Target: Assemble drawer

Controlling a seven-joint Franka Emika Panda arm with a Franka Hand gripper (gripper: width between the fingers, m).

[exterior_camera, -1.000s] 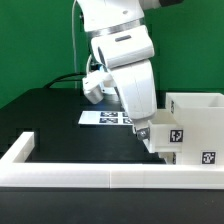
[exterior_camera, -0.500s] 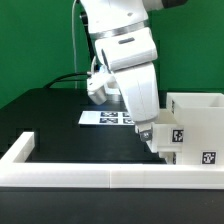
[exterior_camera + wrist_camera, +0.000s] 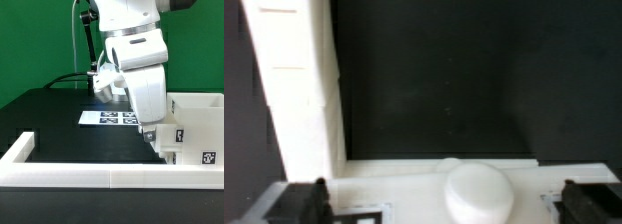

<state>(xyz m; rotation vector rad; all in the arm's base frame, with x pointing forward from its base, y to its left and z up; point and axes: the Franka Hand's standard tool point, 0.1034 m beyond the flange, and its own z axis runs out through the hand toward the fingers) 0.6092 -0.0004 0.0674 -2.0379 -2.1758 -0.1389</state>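
Note:
A white open-topped drawer box (image 3: 196, 118) with marker tags on its side stands at the exterior view's right. My gripper (image 3: 152, 137) is low against the box's near left corner. In the wrist view a white panel (image 3: 402, 190) with a rounded white knob (image 3: 475, 190) lies between my two dark fingers (image 3: 299, 203), which stand wide apart at either side of it. My gripper (image 3: 446, 203) looks open. I cannot tell whether the fingers touch the panel's edges.
A white raised rail (image 3: 70, 178) runs along the front of the black table and turns back at the exterior view's left; it also shows in the wrist view (image 3: 295, 90). The marker board (image 3: 105, 118) lies behind the arm. A green wall stands behind.
The arm and gripper have shifted toward the exterior view's right, closer over the drawer box. The box itself has not visibly moved.

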